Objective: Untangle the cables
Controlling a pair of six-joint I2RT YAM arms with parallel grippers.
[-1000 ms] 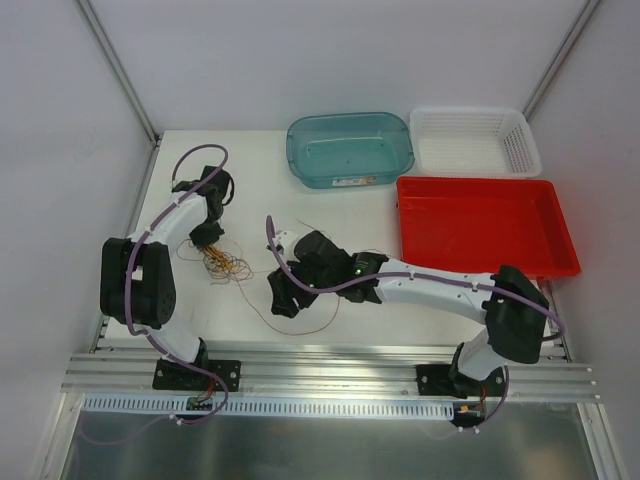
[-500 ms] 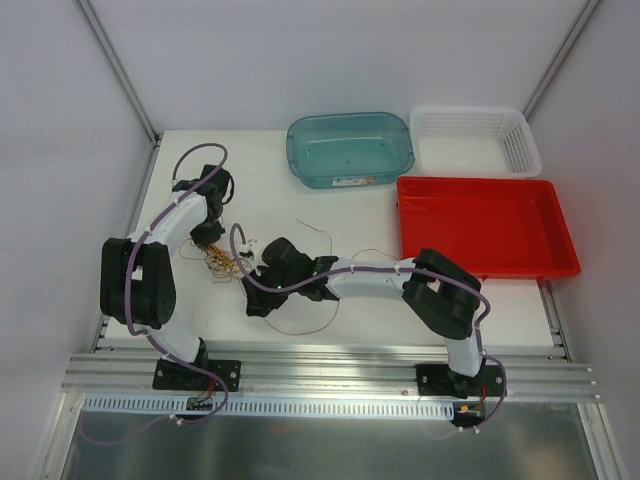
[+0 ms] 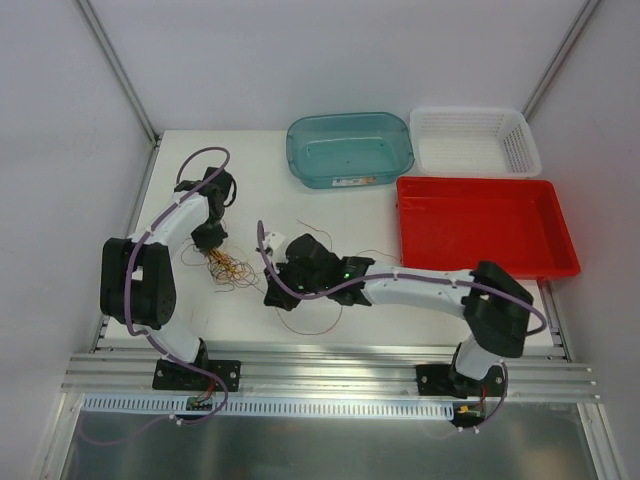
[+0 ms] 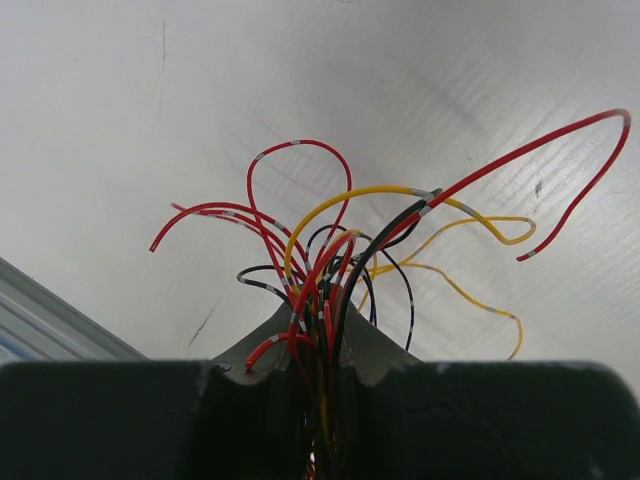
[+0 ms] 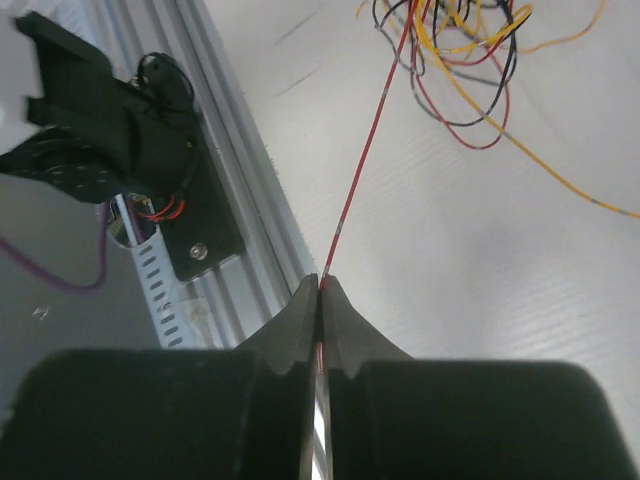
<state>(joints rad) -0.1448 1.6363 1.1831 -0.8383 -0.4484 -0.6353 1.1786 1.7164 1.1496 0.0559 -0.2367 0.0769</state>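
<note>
The cables (image 3: pixel 228 268) are a tangle of thin red, yellow and black wires on the white table's left side. My left gripper (image 3: pixel 210 240) hangs over the tangle's far end. In the left wrist view this gripper (image 4: pixel 320 342) is shut on a bunch of the cables (image 4: pixel 330 230), which fan out beyond its tips. My right gripper (image 3: pixel 274 296) is just right of the tangle. In the right wrist view it (image 5: pixel 321 288) is shut on a single red wire (image 5: pixel 365 165) that runs taut up to the cables (image 5: pixel 455 60).
A teal bin (image 3: pixel 296 150), a white basket (image 3: pixel 527 150) and a red tray (image 3: pixel 480 181) stand at the back right. A thin loose wire loop (image 3: pixel 310 328) lies under the right arm. The aluminium rail (image 3: pixel 330 375) borders the near edge.
My right gripper was open; it reached left to the tangle, shut on a red wire and drew back to the right. The left gripper holds the bunch as before.
</note>
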